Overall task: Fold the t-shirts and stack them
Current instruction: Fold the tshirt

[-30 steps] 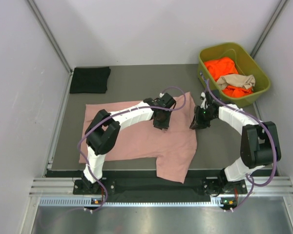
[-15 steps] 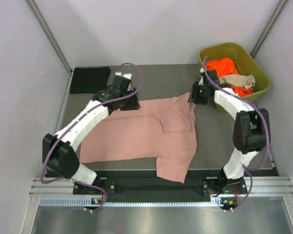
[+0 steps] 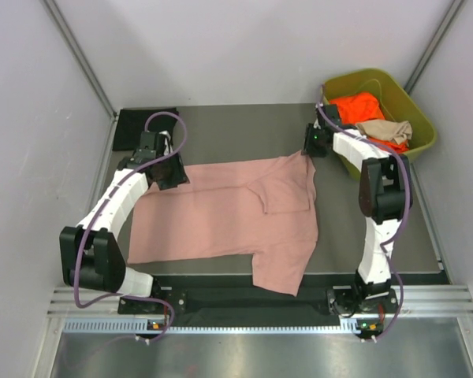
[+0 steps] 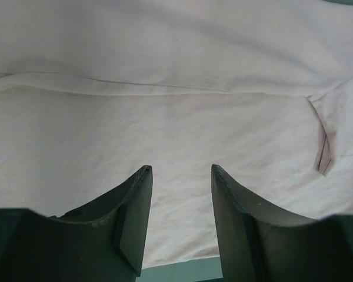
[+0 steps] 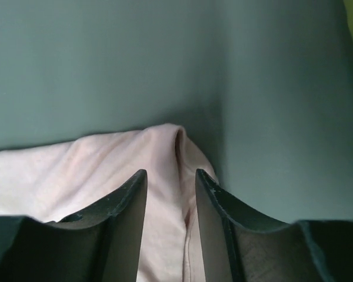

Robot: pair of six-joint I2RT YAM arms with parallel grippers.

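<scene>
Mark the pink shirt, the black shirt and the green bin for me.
pink t-shirt (image 3: 213, 213), top external view, middle of its spread body.
black t-shirt (image 3: 130, 126), top external view, its left half.
olive-green bin (image 3: 423, 118), top external view, right rim.

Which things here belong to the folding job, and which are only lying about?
Belong to the job: pink t-shirt, black t-shirt, orange t-shirt, tan t-shirt.

Only lying about: olive-green bin, which holds the orange and tan ones; table.
</scene>
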